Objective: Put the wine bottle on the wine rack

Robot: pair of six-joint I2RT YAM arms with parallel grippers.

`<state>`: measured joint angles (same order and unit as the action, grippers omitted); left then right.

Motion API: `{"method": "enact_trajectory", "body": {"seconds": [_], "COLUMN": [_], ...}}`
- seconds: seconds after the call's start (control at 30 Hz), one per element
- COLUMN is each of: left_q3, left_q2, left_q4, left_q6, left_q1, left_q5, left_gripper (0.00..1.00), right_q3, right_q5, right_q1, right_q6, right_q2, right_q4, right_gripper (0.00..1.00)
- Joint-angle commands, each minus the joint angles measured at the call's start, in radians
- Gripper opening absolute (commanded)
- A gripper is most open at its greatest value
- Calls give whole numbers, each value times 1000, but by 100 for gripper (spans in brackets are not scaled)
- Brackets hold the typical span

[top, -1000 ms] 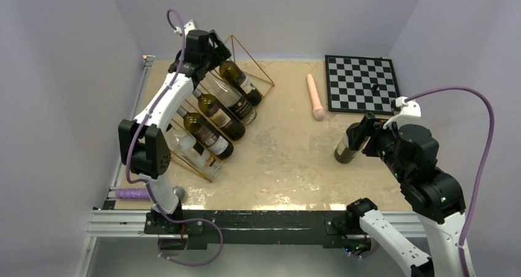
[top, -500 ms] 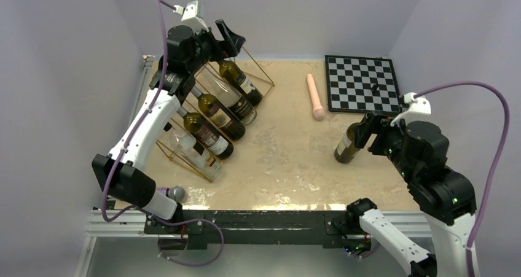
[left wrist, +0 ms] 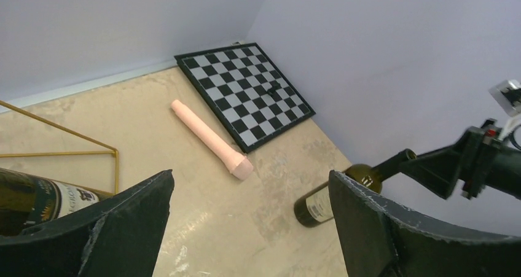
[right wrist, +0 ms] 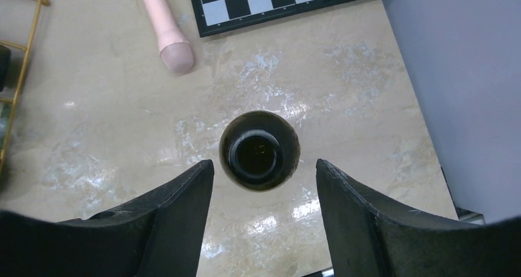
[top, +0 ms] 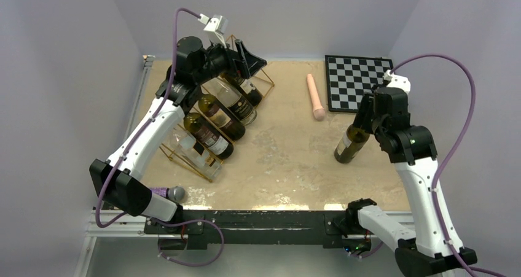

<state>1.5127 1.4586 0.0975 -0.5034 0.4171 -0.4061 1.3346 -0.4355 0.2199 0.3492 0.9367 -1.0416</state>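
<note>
The wine bottle (right wrist: pixel 259 149) stands upright on the table, just off the chessboard's (top: pixel 359 80) near edge, not yet gripped. Your right gripper (right wrist: pixel 263 166) slants in from the side at its mouth, fingers spread wide to either side of the neck and touching nothing. Keep that centring, sink until the pads flank the neck below the lip, and close gently, since glass on hard pads may slip or tip. The wine rack (left wrist: pixel 115 163), already carrying several bottles, sits well to the chessboard's left, and your left gripper (left wrist: pixel 249 179) hovers above it, wide apart and empty. A pink cylinder (top: pixel 316 97) lies just left of the chessboard. The table (top: pixel 282 160) is glossy beige marble, enclosed by plain lilac walls.
</note>
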Motion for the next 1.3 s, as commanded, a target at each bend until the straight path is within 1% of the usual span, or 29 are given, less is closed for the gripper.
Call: {"method": "enact_trajectory", "body": {"seconds": [0.0,0.1,0.27,0.37,0.47,0.6,0.7,0.77,0.83,0.93,1.03,1.17,1.27], "left_q3": [8,27,33,50,71,84,78,66,54,38,-6,-64,-104], "left_q2": [0,6,5,6,11,12,13,15,17,27,28,21,9], "left_q4": [17,75,74,99,136,149,121,96,88,96,62,38,35], "left_q6": [6,20,27,38,58,83,113,134,166,221,238,262,265], "left_q1": [17,15,14,12,12,12,15,24,44,75,86,88,88], "left_q5": [-38,3,0,2,4,-33,-140,-218,-256,-308,-366,-405,-363], "left_gripper": [99,99,99,99,99,99,99,99,99,99,99,99,99], "right_q3": [-37,-103,-127,-119,-111,-107,-94,-76,-59,-26,-26,-59,-75], "right_q5": [5,19,-20,-31,-57,-15,26,99,166,196,239,336,372], "right_q1": [-19,-19,-20,-19,-18,-8,37,68,119,217,291,348,381], "right_q6": [1,5,5,4,-4,-19,-41,-58,-82,-120,-156,-203,-243], "right_q2": [47,38,50,53,50,26,0,-18,-34,-29,-17,-1,17], "right_q4": [83,137,154,154,149,149,153,160,180,185,219,292,325], "right_gripper": [63,56,45,26,15,0,0,0,0,0,0,0,0]}}
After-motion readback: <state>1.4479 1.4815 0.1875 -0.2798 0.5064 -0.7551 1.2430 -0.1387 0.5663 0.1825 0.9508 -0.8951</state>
